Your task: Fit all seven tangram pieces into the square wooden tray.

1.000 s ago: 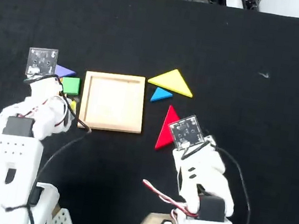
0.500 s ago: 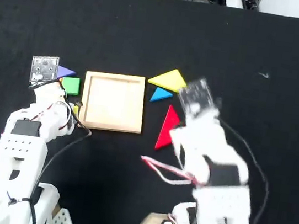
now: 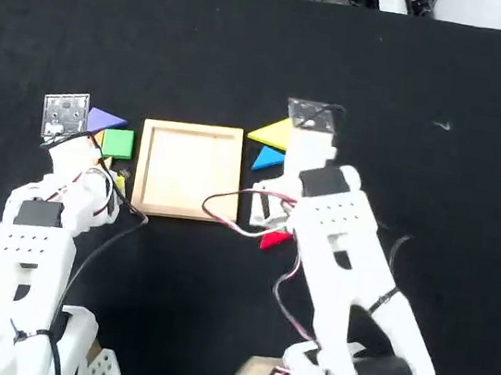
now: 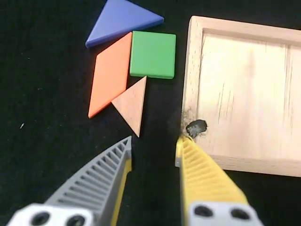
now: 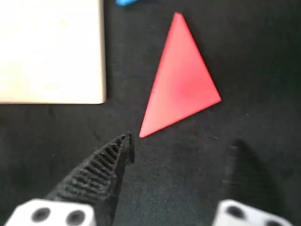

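Note:
The square wooden tray (image 3: 183, 204) lies empty mid-table. At its left sit a purple triangle (image 4: 123, 21), an orange parallelogram (image 4: 109, 75), a green square (image 4: 153, 54) and a small wood-coloured triangle (image 4: 131, 103). My left gripper (image 4: 155, 146) is open just short of that cluster, its yellow finger (image 4: 202, 174) against the tray's (image 4: 193, 70) outer edge. At the tray's right lie a yellow triangle (image 3: 272, 133), a blue triangle (image 3: 269, 157) and a large red triangle (image 5: 181, 84). My right gripper (image 5: 181, 141) hangs open above the red triangle's near corner. In the high view the right arm (image 3: 324, 198) covers most of the red triangle (image 3: 273, 239).
Black cloth covers the table, with wide free room to the right and at the back. Cables trail from both arms near the tray's front edge (image 3: 228, 217). The arm bases stand at the table's front.
The right arm has turned its gripper and now stretches over the red triangle. The left arm has shifted only slightly.

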Robot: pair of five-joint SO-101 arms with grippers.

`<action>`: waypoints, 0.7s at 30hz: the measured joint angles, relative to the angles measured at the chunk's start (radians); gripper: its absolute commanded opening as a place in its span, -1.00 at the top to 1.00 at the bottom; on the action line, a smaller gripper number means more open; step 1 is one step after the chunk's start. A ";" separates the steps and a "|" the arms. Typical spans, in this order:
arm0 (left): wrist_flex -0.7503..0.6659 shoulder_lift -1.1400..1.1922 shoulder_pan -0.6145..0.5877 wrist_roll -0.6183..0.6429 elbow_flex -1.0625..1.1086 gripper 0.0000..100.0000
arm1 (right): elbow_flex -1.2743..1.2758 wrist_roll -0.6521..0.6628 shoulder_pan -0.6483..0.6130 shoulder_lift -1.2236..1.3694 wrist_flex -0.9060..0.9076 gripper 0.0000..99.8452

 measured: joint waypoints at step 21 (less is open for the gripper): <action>0.000 0.000 0.000 0.000 0.000 0.68 | 0.054 -0.034 0.041 0.140 -0.196 0.27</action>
